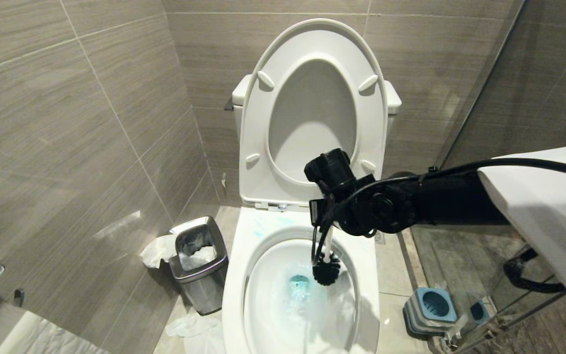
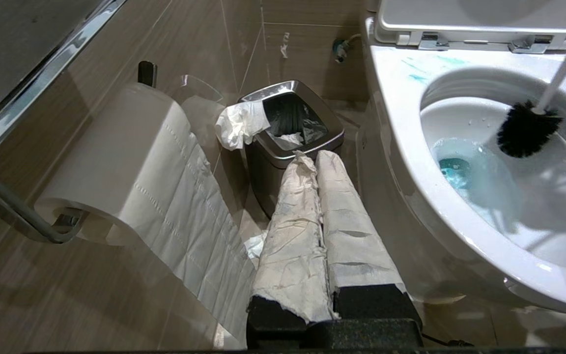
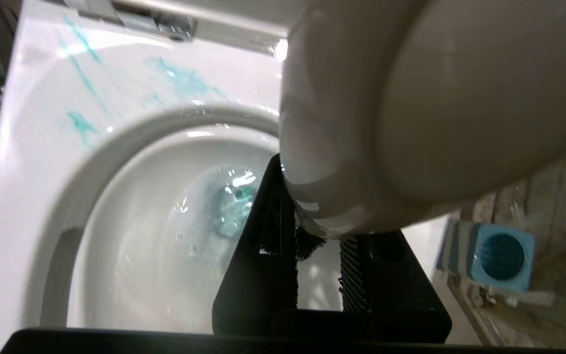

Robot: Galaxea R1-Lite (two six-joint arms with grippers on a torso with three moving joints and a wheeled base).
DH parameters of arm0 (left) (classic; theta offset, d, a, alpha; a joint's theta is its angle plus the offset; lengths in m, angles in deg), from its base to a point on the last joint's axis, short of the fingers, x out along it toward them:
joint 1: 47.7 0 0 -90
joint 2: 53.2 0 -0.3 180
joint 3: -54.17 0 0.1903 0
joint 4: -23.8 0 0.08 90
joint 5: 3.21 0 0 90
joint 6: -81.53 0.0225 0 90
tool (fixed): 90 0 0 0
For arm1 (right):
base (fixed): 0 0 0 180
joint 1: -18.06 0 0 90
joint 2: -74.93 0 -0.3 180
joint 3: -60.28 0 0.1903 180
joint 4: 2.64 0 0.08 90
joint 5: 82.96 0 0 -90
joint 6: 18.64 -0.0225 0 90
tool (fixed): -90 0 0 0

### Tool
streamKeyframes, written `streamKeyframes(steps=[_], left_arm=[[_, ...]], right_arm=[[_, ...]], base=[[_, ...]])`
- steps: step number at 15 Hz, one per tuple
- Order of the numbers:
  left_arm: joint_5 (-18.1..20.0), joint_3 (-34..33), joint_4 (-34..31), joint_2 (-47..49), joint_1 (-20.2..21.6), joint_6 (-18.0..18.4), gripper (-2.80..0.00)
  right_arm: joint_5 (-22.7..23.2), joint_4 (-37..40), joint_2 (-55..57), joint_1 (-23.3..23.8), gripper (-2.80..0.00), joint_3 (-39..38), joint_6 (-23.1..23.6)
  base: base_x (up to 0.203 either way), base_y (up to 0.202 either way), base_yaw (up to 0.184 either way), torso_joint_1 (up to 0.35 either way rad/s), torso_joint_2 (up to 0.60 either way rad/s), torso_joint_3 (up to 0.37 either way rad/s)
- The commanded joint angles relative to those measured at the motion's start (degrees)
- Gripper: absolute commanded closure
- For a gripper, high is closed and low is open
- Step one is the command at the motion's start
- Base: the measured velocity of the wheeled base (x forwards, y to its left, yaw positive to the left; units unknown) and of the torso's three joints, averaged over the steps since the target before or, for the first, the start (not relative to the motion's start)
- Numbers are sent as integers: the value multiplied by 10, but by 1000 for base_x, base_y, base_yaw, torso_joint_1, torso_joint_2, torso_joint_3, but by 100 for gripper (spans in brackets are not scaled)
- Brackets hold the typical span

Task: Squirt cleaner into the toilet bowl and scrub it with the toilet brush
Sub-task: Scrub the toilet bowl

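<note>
The toilet bowl (image 1: 238, 275) stands with seat and lid raised. Cleaner tints its water blue (image 1: 298, 287) and smears the back rim (image 3: 184, 81). My right gripper (image 1: 334, 207) reaches in from the right, points down over the bowl and is shut on the white handle of the toilet brush (image 1: 328, 242). The black bristle head (image 1: 326, 272) hangs inside the bowl just above the water, at the right of the drain. In the right wrist view the handle's rounded end (image 3: 410, 108) fills the upper right. My left gripper (image 2: 312, 162), paper-wrapped, is shut and empty, low beside the bowl (image 2: 401, 128).
A steel bin (image 1: 198, 260) with tissue stands left of the toilet, and more tissue (image 1: 189, 327) lies on the floor. The blue-grey brush holder (image 1: 433, 307) sits on the floor at the right by a glass partition. A paper roll (image 2: 130, 162) and grab bar (image 2: 17, 216) are on the left wall.
</note>
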Motion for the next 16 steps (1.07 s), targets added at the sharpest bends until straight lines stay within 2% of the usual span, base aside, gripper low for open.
streamKeyframes(steps=[1, 3, 9, 11, 16], left_arm=[[0, -2, 0, 1, 0, 0, 0], [0, -2, 0, 1, 0, 0, 0], [0, -1, 0, 1, 0, 0, 0], [0, -1, 0, 1, 0, 0, 0], [0, -2, 0, 1, 0, 0, 0]], right_arm=[[-3, -2, 86, 1, 0, 84, 6], [-6, -2, 131, -11, 0, 145, 9], [-5, -1, 118, -90, 0, 141, 8], [-5, -2, 91, -110, 0, 85, 5], [-9, -5, -56, -143, 0, -141, -21]], base=[[0, 0, 0, 0, 0, 0], [0, 0, 0, 0, 0, 0], [0, 0, 0, 0, 0, 0], [0, 0, 0, 0, 0, 0], [0, 0, 0, 0, 0, 0]])
